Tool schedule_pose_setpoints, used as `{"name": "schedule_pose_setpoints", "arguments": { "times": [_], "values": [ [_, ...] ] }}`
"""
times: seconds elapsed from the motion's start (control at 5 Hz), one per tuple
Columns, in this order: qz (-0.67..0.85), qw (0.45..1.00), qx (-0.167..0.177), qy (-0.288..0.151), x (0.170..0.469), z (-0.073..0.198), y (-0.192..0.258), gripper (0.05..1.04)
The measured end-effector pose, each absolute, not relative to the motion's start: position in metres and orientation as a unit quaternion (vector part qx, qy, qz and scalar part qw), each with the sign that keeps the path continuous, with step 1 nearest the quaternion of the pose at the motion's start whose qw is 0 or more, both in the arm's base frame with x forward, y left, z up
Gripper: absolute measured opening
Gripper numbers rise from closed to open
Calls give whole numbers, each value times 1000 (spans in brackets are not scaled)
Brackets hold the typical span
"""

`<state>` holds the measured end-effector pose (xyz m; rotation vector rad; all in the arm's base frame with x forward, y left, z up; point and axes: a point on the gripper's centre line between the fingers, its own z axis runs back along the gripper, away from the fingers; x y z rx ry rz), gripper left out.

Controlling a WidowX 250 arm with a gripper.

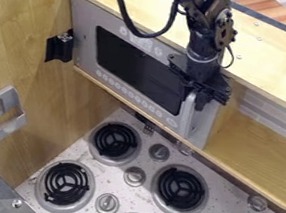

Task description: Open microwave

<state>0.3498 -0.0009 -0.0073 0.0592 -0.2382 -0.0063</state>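
Black, my tool (194,97) hangs at the upper end of the handle (187,116) on the grey microwave (138,70), and I can't tell whether it's clenched or released.

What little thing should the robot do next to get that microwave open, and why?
Probably ease the gripper a little outward, towards the stove, to try the door. It is right at the upper part of the microwave's upright handle, and the door looks closed; I can't tell whether the grip is firm.
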Motion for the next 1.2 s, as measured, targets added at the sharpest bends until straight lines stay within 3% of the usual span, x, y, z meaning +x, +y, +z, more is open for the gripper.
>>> {"name": "schedule_pose_setpoints", "arguments": {
  "times": [0.6,0.8,1.2],
  "values": [
    [-43,997,46,-46,288,-5,15,365],
    [-41,997,47,-36,281,-5,17,393],
    [-15,999,36,-21,273,-5,30,976]
  ]
}}
